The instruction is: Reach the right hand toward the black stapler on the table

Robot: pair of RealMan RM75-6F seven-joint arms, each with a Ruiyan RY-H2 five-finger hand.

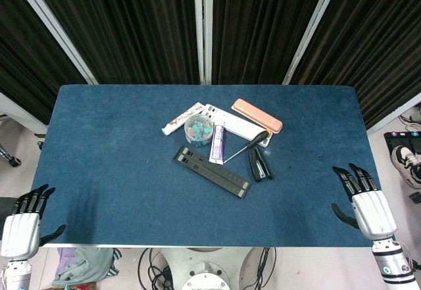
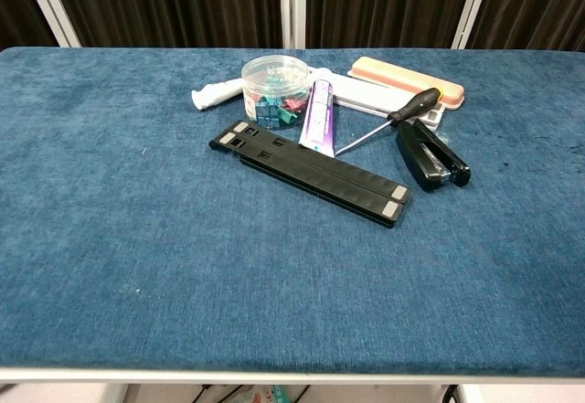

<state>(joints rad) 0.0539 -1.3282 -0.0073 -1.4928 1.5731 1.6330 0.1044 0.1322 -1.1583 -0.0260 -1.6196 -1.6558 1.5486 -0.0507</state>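
Note:
The black stapler (image 1: 259, 164) (image 2: 430, 157) lies right of the table's middle, beside a screwdriver (image 1: 248, 146) (image 2: 393, 118) with a black handle. My right hand (image 1: 365, 199) hovers at the table's near right edge, fingers apart and empty, well to the right of the stapler and nearer than it. At the near left corner my left hand (image 1: 25, 220) sits just off the table, fingers spread, holding nothing. Neither hand shows in the chest view.
A long black folding stand (image 1: 211, 171) (image 2: 311, 171) lies left of the stapler. Behind it sit a clear tub of clips (image 1: 198, 129) (image 2: 275, 90), a purple tube (image 1: 217, 143) (image 2: 319, 115), a white tube (image 1: 181, 118), a white case (image 1: 237, 124) and a peach case (image 1: 256, 114) (image 2: 405, 79).

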